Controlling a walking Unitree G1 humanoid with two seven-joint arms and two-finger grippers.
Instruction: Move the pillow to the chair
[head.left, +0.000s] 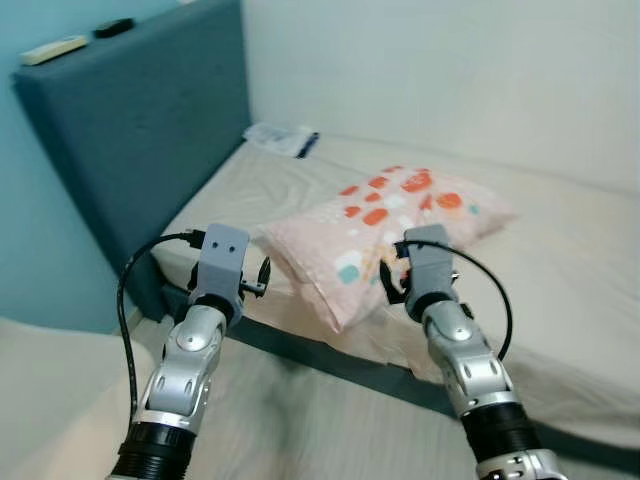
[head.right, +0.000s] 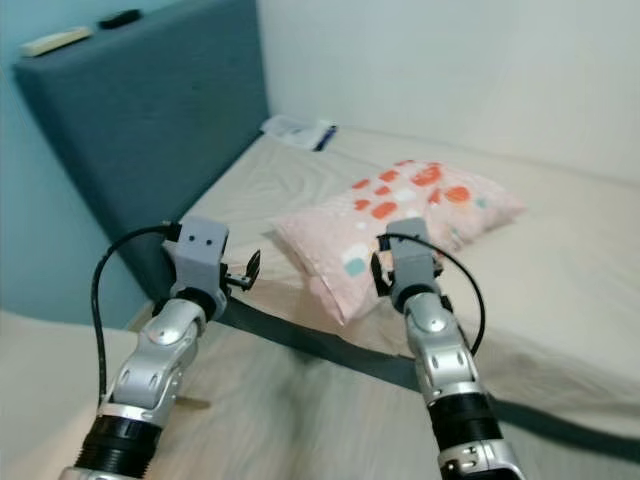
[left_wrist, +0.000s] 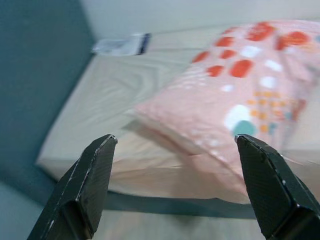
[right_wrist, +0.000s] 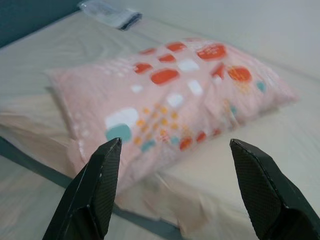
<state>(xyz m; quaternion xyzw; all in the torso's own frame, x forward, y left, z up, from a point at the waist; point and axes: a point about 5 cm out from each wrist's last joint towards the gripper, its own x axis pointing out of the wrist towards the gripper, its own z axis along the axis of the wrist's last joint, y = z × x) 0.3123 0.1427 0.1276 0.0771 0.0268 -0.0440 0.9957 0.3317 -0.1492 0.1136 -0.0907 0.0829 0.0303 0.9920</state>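
Note:
A pink pillow (head.left: 390, 228) with red, white and teal spots lies on the bed (head.left: 260, 190), one corner reaching the near edge. My left gripper (left_wrist: 175, 145) is open, held just short of the bed's edge, left of the pillow's near corner (left_wrist: 240, 110). My right gripper (right_wrist: 172, 150) is also open, right in front of the pillow (right_wrist: 170, 100) and apart from it. Both arms are raised side by side, the left arm (head.left: 200, 330) and the right arm (head.left: 455, 340).
A dark blue headboard (head.left: 140, 120) stands on the left, with a remote and a small dark thing on top. A folded plastic packet (head.left: 283, 138) lies at the bed's far corner by the white wall. Pale floor lies below the arms.

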